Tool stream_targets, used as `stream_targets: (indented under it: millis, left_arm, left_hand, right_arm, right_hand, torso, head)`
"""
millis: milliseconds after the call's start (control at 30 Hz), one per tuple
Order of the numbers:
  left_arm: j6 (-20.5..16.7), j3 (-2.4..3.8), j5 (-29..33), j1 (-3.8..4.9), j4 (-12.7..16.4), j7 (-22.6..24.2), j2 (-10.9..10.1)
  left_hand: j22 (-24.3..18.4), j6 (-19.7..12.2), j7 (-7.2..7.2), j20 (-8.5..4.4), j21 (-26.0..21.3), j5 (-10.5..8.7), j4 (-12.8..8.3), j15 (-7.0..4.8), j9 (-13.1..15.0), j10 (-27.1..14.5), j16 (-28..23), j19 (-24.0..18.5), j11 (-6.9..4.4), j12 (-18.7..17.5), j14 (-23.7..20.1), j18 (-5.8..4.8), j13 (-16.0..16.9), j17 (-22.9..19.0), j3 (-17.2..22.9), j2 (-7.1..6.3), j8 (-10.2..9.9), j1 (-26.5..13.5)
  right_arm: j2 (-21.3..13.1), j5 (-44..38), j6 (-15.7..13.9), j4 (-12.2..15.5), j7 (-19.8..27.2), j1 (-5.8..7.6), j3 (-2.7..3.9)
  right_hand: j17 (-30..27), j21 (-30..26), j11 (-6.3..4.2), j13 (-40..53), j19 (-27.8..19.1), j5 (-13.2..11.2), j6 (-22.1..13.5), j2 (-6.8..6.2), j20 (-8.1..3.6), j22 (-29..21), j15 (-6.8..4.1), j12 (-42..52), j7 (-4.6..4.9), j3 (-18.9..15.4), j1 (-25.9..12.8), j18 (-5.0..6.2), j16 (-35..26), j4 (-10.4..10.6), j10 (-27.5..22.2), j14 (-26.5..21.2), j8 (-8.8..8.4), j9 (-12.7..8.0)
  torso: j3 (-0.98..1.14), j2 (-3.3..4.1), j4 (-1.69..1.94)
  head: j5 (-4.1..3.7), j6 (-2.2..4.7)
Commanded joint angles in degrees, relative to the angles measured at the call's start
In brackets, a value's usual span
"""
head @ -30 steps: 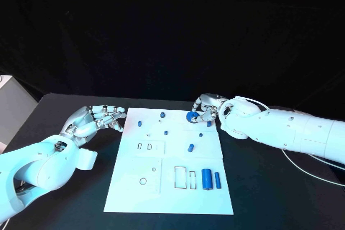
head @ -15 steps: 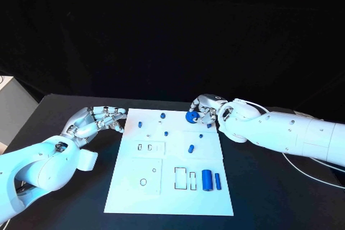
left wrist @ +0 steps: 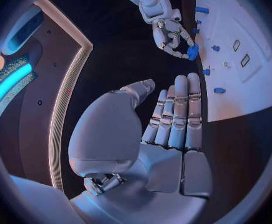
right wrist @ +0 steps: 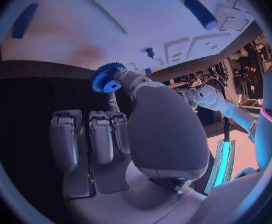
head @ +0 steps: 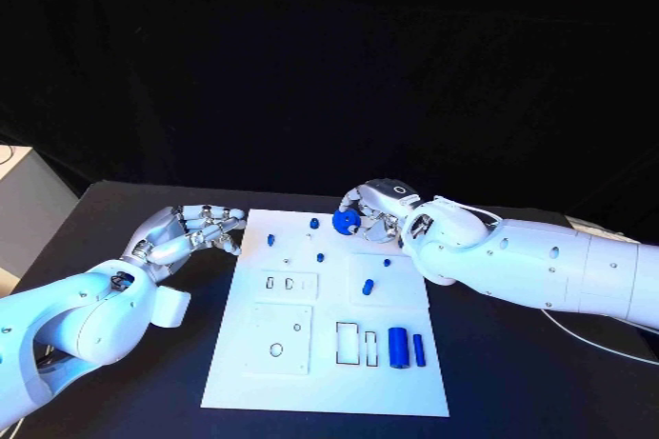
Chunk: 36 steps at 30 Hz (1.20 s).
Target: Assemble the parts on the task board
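The white task board [head: 327,372] lies in the middle of the black table. My right hand [head: 373,213] hovers over the board's far edge and pinches a blue toothed gear [head: 347,221] between thumb and finger. The right wrist view shows the gear [right wrist: 108,77] at the fingertips, above the board [right wrist: 80,40]. My left hand [head: 192,231] rests by the board's far left corner, fingers apart and holding nothing. In the left wrist view its fingers [left wrist: 176,114] stretch straight out, with the gear [left wrist: 192,51] beyond them. Small blue pegs [head: 320,257] stand on the board.
Two blue cylinders [head: 395,346] lie side by side near the board's right edge, beside rectangular slots [head: 347,342]. A short blue piece [head: 367,287] sits mid-board, and a peg [head: 270,238] stands close to my left hand. Black table [head: 509,382] surrounds the board.
My right hand has carried the gear a little to the left along the board's far edge. My left hand has stayed where it was.
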Motion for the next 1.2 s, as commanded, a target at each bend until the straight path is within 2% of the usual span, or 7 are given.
stream_targets:
  millis: [33, 367, 667, 867, 1200]
  left_arm:
    - [0.95, 0.04, -0.16, 0.04, 0.23, 0.22, 0.10]
    - [1.00, 0.04, -0.16, 0.04, 0.42, 0.13, 0.08]
    - [1.17, 0.04, -0.16, 0.05, 0.49, 0.11, 0.15]
    - [1.34, 0.04, -0.16, 0.05, 0.50, 0.10, 0.25]
    - [1.43, 0.04, -0.16, 0.05, 0.48, 0.05, 0.26]
  left_hand:
    - [0.08, -0.40, -0.17, -0.06, 0.30, -0.37, 0.01, -0.08, 0.08, -0.56, 0.34, -0.35, -0.02, -0.26, -0.38, 0.16, 0.03, -0.09, 0.26, 0.39, -0.19, -0.10]
    - [0.08, -0.40, -0.17, -0.06, 0.30, -0.37, 0.01, -0.08, 0.08, -0.56, 0.34, -0.35, -0.02, -0.26, -0.38, 0.16, 0.03, -0.09, 0.26, 0.39, -0.19, -0.10]
    - [0.11, -0.44, -0.16, -0.04, 0.35, -0.37, 0.00, -0.06, 0.09, -0.61, 0.38, -0.43, -0.01, -0.25, -0.45, 0.16, 0.03, -0.11, 0.26, 0.39, -0.20, -0.10]
    - [0.11, -0.44, -0.16, -0.04, 0.35, -0.37, 0.00, -0.06, 0.09, -0.61, 0.38, -0.43, -0.01, -0.25, -0.45, 0.16, 0.03, -0.11, 0.26, 0.39, -0.20, -0.10]
    - [0.11, -0.44, -0.16, -0.04, 0.35, -0.37, 0.00, -0.06, 0.09, -0.61, 0.38, -0.43, -0.01, -0.25, -0.45, 0.16, 0.03, -0.11, 0.26, 0.39, -0.20, -0.10]
  right_arm:
    - [1.03, -5.88, -2.04, 1.03, -1.40, 0.00, -0.01]
    - [5.54, -11.97, -1.59, 1.16, -5.98, 0.00, -0.52]
    - [9.29, -13.61, -0.52, -1.55, -7.59, -0.06, -1.05]
    - [10.75, -13.89, -0.06, -3.33, -7.78, -0.19, -1.20]
    - [11.40, -14.03, 0.63, -4.06, -7.28, -0.62, -1.42]
  right_hand:
    - [15.08, 0.40, -0.54, 15.07, 4.51, -0.12, 4.57, -0.10, -0.47, 12.03, -0.39, 0.20, -2.92, 0.43, -0.94, -0.86, 0.23, -0.04, 5.99, 5.87, 7.91, 3.82]
    - [15.08, 0.71, -0.54, 15.05, 4.71, -1.50, 4.08, -0.55, -0.50, 12.43, -0.40, 0.18, -2.93, 0.80, -2.51, -0.96, 0.23, -0.05, 5.97, 5.87, 8.02, 3.86]
    - [15.08, 0.77, -0.54, 14.83, 4.75, -1.85, 3.92, -0.78, -0.50, 12.52, -0.40, 0.00, -2.92, 0.86, -2.71, -0.98, 0.23, -0.20, 5.77, 5.87, 8.01, 3.84]
    - [15.08, 0.89, -0.53, 14.77, 4.83, -1.92, 3.89, -0.82, -0.50, 12.66, -0.40, -0.04, -2.91, 0.87, -2.77, -1.02, 0.23, -0.21, 5.71, 5.87, 8.00, 3.84]
    - [15.08, 1.01, -0.52, 14.81, 4.91, -2.02, 3.83, -0.86, -0.50, 12.81, -0.40, -0.01, -2.89, 0.89, -2.90, -1.06, 0.23, -0.22, 5.75, 5.87, 8.00, 3.83]
  torso:
    - [0.03, 0.07, -0.05]
    - [0.04, 0.12, 0.04]
    - [0.00, 0.20, 0.27]
    - [0.00, 0.23, 0.43]
    - [0.02, 0.24, 0.35]
  head:
    - [0.34, 0.02]
    - [0.68, 0.26]
    - [0.89, 0.14]
    - [1.04, -0.06]
    - [1.25, -0.56]
